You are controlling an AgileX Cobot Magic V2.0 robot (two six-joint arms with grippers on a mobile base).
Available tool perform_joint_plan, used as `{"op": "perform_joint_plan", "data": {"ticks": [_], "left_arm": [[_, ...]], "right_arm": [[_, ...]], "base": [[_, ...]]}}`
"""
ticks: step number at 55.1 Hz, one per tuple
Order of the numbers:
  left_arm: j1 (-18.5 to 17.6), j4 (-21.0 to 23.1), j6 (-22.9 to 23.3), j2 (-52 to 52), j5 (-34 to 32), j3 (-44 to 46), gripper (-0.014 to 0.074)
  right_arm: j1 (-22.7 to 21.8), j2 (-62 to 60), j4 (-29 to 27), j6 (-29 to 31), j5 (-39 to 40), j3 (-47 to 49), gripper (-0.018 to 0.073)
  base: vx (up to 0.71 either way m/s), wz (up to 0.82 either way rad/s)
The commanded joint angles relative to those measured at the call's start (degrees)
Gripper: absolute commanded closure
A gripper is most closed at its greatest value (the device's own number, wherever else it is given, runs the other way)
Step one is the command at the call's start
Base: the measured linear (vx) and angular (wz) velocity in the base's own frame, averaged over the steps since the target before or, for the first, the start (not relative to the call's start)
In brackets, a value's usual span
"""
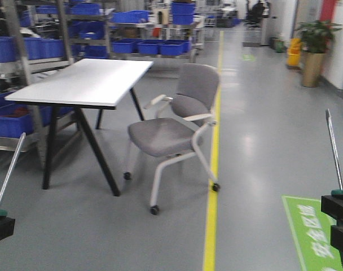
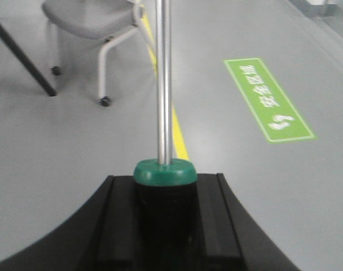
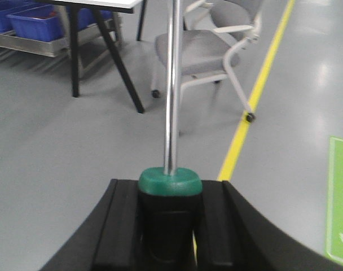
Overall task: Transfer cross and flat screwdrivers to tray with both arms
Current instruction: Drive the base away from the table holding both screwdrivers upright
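The left gripper [image 2: 165, 226] is closed tight on the black, green-capped handle of the left screwdriver [image 2: 164, 84], its steel shaft pointing upward; the right gripper [image 3: 170, 228] clamps the right screwdriver [image 3: 171, 84] the same way. Both are held above the grey floor [image 1: 262, 158], with a grey chair [image 1: 174, 132] beyond.

The left gripper [image 2: 165, 217] clamped the screwdriver [image 2: 163, 84] by its handle, shaft pointing away; behind the screwdriver stood a chair [image 2: 92, 17], a table leg [image 2: 22, 53] to its left, a green floor sign [image 2: 267, 101] to its right.

White Chinese txt "安全区域" on green floor sign [image 2: 268, 100].
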State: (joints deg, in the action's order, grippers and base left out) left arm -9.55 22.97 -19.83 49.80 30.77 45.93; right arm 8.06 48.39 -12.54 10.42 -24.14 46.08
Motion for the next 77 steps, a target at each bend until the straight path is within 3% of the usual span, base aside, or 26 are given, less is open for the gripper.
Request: {"op": "perform_joint_plan", "data": {"ticks": [1, 77], "left_arm": [[-0.3, 1.3, 0.0, -0.5, -4.1, 1.8, 0.0596], [-0.3, 1.3, 0.0, -0.5, -4.0, 1.8, 0.0596]], "right_arm": [[-0.2, -0.5, -0.3, 0.3, 5.0, 1.7, 0.0567], [-0.2, -0.5, -0.3, 0.3, 5.0, 1.7, 0.0567]], "base": [[0.46, 0.52], [0.51, 0.63]]}}
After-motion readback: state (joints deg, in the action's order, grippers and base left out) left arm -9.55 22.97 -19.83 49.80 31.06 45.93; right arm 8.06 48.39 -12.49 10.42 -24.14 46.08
